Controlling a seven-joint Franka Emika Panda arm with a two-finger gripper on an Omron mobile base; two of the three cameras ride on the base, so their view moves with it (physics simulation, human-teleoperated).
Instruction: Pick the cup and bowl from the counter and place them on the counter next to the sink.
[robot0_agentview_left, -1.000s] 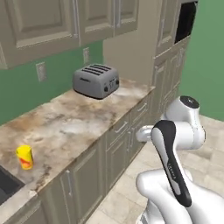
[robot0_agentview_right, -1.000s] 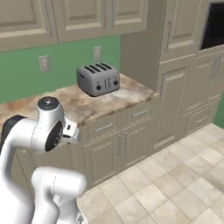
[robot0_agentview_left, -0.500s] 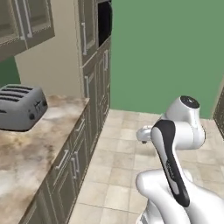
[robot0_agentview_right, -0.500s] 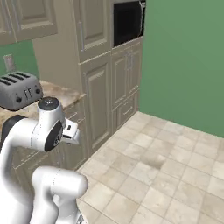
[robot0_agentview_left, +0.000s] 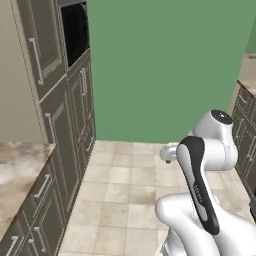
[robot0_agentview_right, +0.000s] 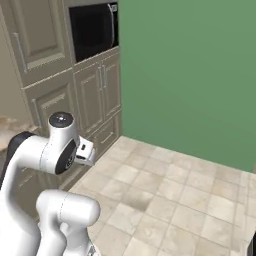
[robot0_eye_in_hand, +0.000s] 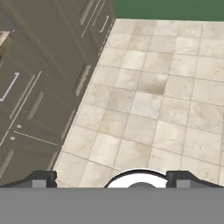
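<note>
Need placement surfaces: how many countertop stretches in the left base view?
2. One marbled counter at lower left, over the cabinets; another counter at the far right edge. More may lie off-frame.

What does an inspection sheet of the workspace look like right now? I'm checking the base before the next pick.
Surface: a corner of the counter at the left edge, bare where it shows.
Job's things: nothing seen of cup, bowl or sink.
Clutter: nothing seen.
End effector: open, holding nothing, pointed down at the tiled floor.
Cables: nothing seen.
Surroundings: tall cabinets with a dark oven opening, green wall.
</note>
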